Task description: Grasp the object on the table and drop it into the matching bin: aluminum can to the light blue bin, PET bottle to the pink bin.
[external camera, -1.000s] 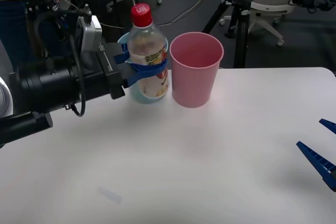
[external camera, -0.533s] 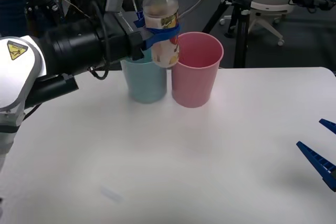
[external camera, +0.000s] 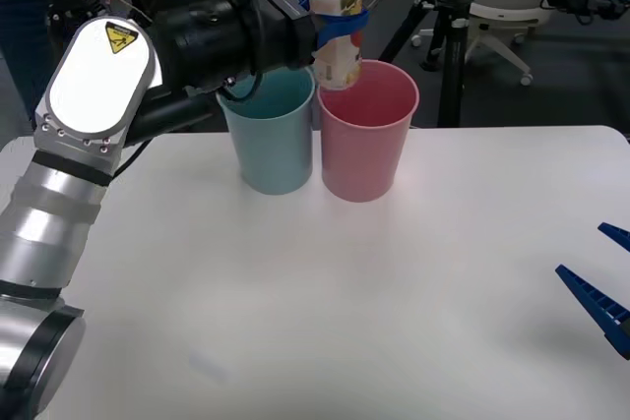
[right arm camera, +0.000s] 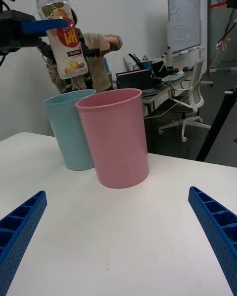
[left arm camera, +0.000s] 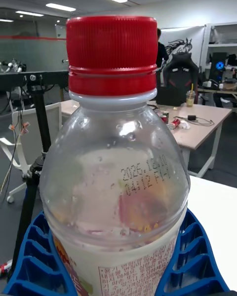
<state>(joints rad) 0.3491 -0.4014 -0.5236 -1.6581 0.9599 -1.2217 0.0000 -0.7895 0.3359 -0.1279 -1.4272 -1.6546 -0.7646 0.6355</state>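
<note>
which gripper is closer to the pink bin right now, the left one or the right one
Left. The left gripper is shut on the PET bottle, holding it just above the rim of the pink bin. The right gripper is open, well above the table's near right edge, well apart from the bin.

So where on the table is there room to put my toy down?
The table is bare in front of the light blue bin and the pink bin, out to the open right gripper at the right edge. It's crowded at the back: both bins touch, and the left gripper holds the PET bottle above them.
</note>
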